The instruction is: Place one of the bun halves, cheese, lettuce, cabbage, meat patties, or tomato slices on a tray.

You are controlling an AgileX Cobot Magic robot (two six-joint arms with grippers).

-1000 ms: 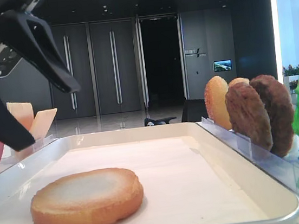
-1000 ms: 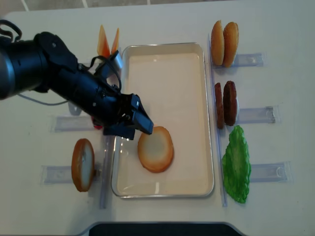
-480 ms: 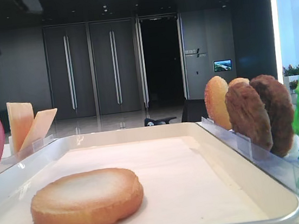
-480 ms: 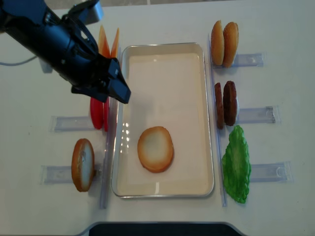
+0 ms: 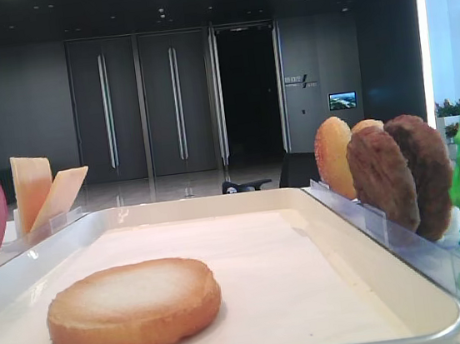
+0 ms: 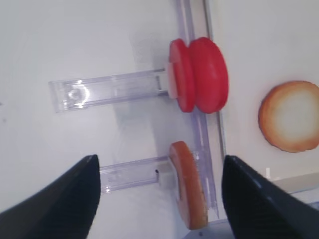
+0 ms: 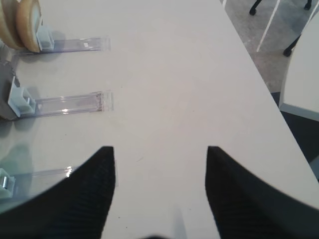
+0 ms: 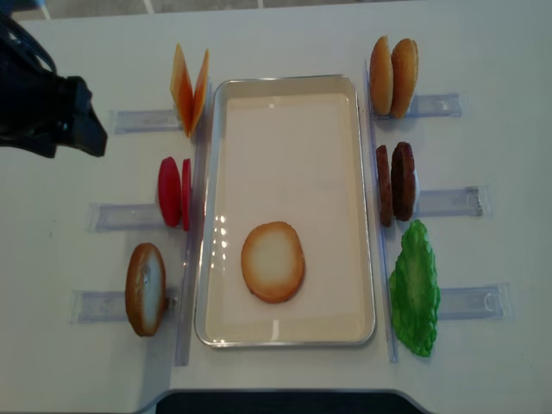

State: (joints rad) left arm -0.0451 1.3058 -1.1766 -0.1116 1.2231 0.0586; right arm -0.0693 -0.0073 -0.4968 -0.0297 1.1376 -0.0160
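Note:
One bun half (image 8: 272,261) lies flat, pale face up, on the cream tray (image 8: 285,82), also seen low as the bun half (image 5: 134,307). My left arm (image 8: 52,112) hangs over the table's far left, well away from the tray. In the wrist view my left gripper (image 6: 159,158) is open and empty, high above an upright bun half (image 6: 189,191) and two tomato slices (image 6: 199,74). Over bare table right of the racks, my right gripper (image 7: 159,149) is open with nothing between its fingers.
Left of the tray stand the cheese (image 8: 190,86), tomato slices (image 8: 174,191) and a bun half (image 8: 145,288) in clear holders. On the right are two buns (image 8: 393,76), meat patties (image 8: 395,183) and lettuce (image 8: 415,289). The table edge (image 7: 264,79) runs close on the right.
My left gripper has drawn away from the tray, up and to the far left, and has left the low exterior view. The bun half stays on the tray.

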